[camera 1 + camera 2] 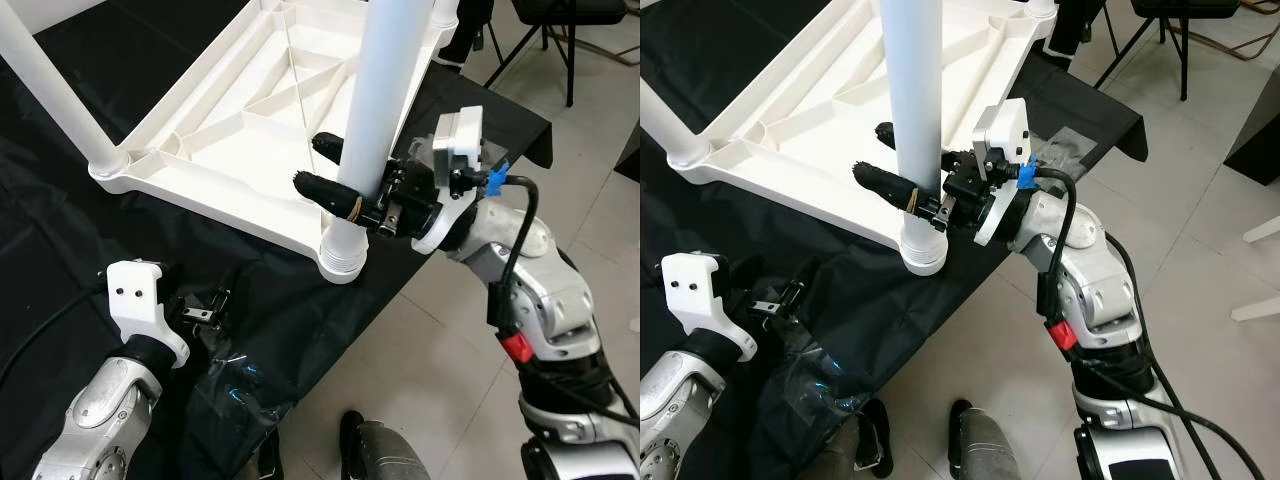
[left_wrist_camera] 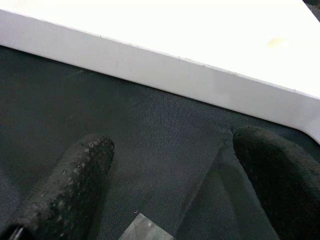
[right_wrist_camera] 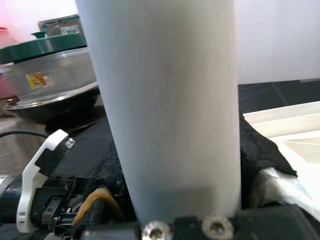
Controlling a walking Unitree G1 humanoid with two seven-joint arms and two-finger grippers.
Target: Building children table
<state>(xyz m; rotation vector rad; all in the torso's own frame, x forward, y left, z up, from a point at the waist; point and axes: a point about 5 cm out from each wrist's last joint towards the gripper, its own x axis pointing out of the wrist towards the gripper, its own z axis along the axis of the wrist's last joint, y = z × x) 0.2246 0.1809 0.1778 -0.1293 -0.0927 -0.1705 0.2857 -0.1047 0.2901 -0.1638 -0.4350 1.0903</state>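
One white children's tabletop [image 1: 250, 130] lies upside down on the black-draped table [image 1: 60, 230], three white legs [image 1: 385, 110] standing in its corner sockets. Near the middle of the view the right pincer [image 1: 330, 170] is clenched around the near leg just above its socket. At 7 o'clock the left pincer [image 2: 170, 185] sits released, fingers spread over the cloth beside the tabletop's edge.

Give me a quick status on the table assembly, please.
Right pincer clamped on white table leg, seated in corner socket of upturned tabletop. Left pincer open, low over black cloth. Nothing obstructing.

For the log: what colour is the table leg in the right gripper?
White; the table leg in the right gripper shows best in the left eye view.
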